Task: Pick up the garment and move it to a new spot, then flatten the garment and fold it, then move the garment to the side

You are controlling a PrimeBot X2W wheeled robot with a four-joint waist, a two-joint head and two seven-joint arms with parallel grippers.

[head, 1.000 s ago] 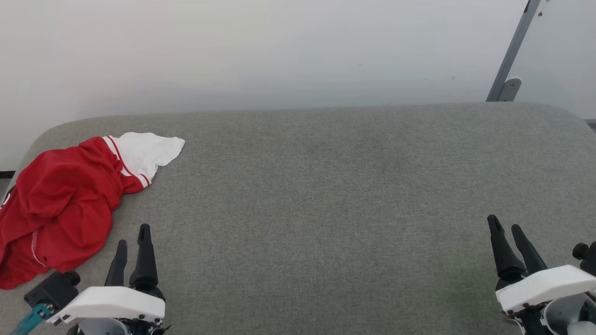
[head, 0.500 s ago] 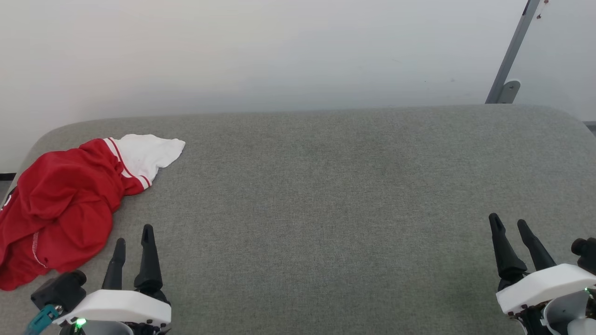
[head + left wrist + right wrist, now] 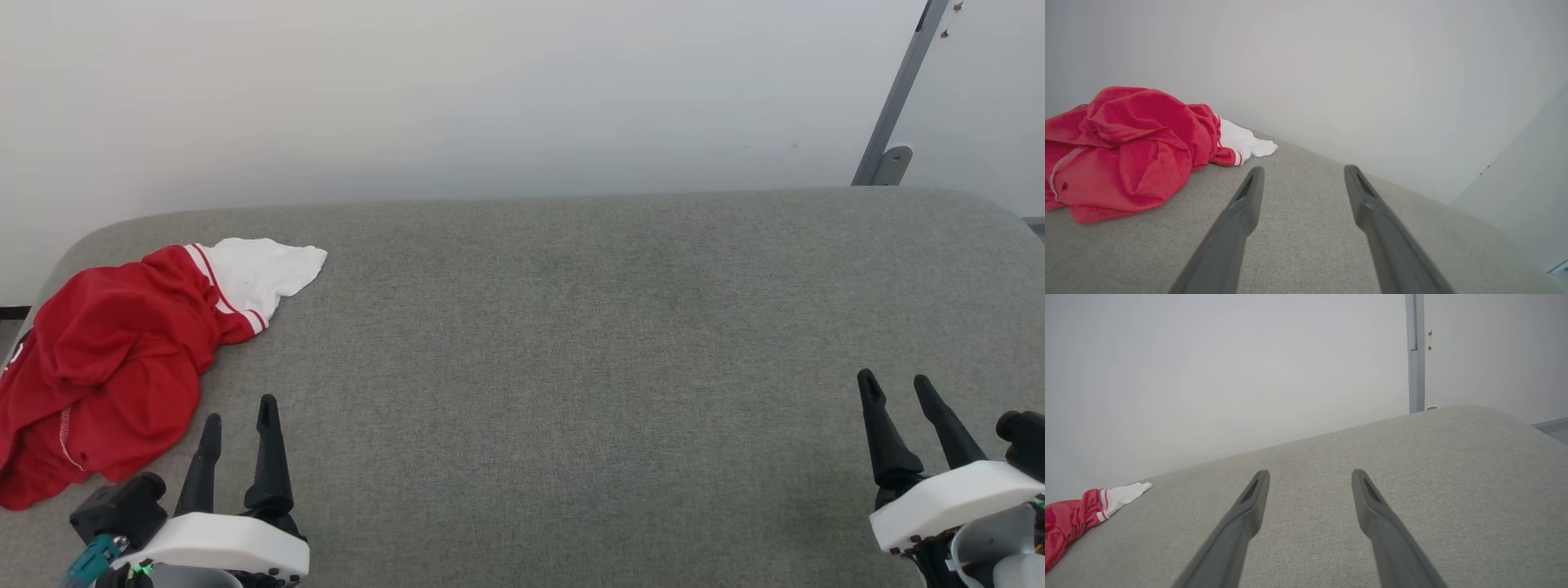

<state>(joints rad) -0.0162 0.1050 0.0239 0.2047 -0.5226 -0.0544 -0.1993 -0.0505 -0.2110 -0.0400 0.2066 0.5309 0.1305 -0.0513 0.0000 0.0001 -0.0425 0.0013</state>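
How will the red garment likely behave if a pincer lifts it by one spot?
The garment lies crumpled in deep folds, so it is probably floppy and would hang rather than keep shape. The cloth looks thin, likely light for its size. Its white end panel trails loose on the grey fabric surface and may drag.

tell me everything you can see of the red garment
The garment is soft bright-red cloth, crumpled into a loose heap with deep folds, neither spread nor folded. One white end panel, edged by thin red-and-white stripes, sticks out flat at its far right. A line of white stitching shows near its front edge. It lies at the left end of the grey pad, its left side running out of the head view. What shows of it touches only the pad.
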